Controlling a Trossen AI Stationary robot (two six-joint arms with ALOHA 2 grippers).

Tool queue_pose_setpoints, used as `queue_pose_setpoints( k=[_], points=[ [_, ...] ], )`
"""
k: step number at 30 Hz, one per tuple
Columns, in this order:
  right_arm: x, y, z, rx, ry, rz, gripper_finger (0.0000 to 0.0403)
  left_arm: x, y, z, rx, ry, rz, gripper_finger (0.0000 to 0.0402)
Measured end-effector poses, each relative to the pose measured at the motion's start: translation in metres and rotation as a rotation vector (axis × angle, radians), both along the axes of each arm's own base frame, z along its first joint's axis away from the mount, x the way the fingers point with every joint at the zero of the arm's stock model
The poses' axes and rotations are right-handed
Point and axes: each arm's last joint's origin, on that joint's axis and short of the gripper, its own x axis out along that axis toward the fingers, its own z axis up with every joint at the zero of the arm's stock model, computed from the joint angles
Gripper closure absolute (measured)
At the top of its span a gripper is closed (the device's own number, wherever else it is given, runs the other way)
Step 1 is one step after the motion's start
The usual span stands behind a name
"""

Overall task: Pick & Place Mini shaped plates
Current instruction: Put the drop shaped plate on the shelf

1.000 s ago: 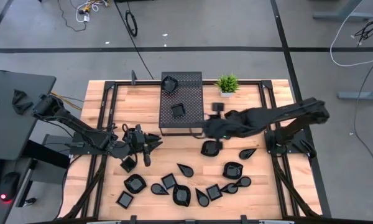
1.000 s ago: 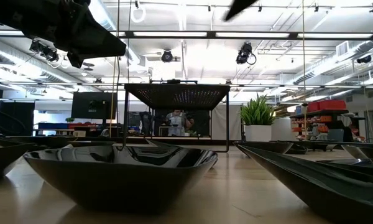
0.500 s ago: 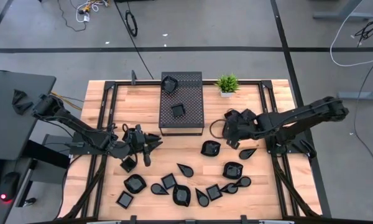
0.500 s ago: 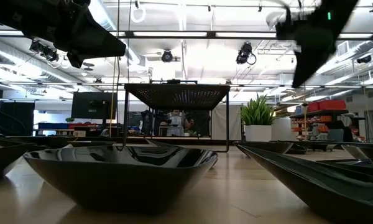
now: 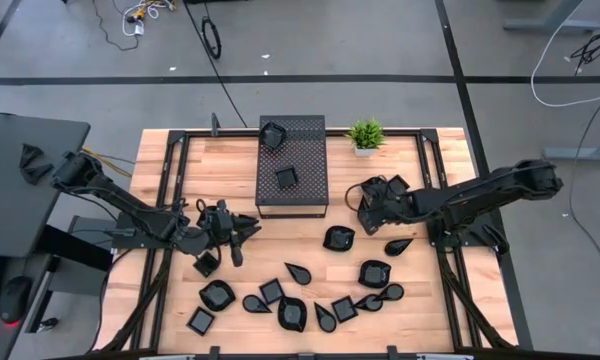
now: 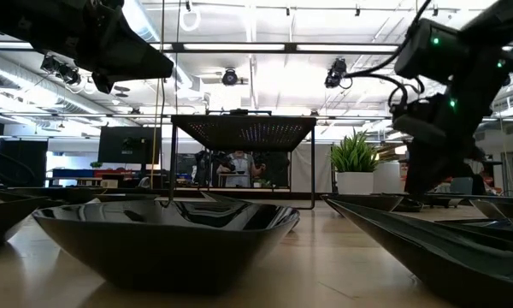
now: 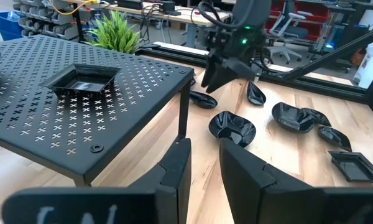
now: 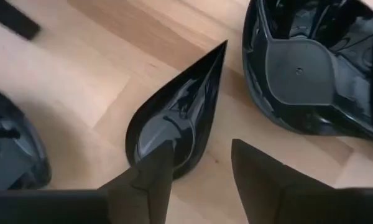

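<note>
The right gripper [image 8: 199, 165], fingers spread and empty, hangs over a teardrop plate [image 8: 174, 112] on the table, just right of the box [image 5: 292, 165]. One finger could land on its thin rim and flip it into the neighbouring dish [image 8: 311, 68]; the left gripper [image 5: 242, 228] waits by the box's left corner, slightly parted

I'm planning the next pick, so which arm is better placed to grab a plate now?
Right, probably. The right gripper hangs open directly over a teardrop plate. The left gripper is open too, but points past the box with no plate between its fingers.
</note>
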Motion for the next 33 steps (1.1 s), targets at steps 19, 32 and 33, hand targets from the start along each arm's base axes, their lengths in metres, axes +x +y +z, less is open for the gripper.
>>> queue_pose_setpoints(
  k=[19, 32, 33],
  points=[
    [-0.009, -0.003, -0.021, 0.003, -0.076, -0.014, 0.0317, 0.0, 0.0, 0.0, -0.001, -0.001, 0.0, 0.0314],
    [-0.007, -0.002, -0.02, -0.021, -0.059, 0.046, 0.0394, 0.0, 0.0, 0.0, -0.002, -0.001, 0.0, 0.0314],
    [-0.005, -0.001, -0.018, -0.016, -0.067, 0.048, 0.0394, 0.0, 0.0, 0.0, -0.002, -0.001, 0.0, 0.0314]
  ],
)
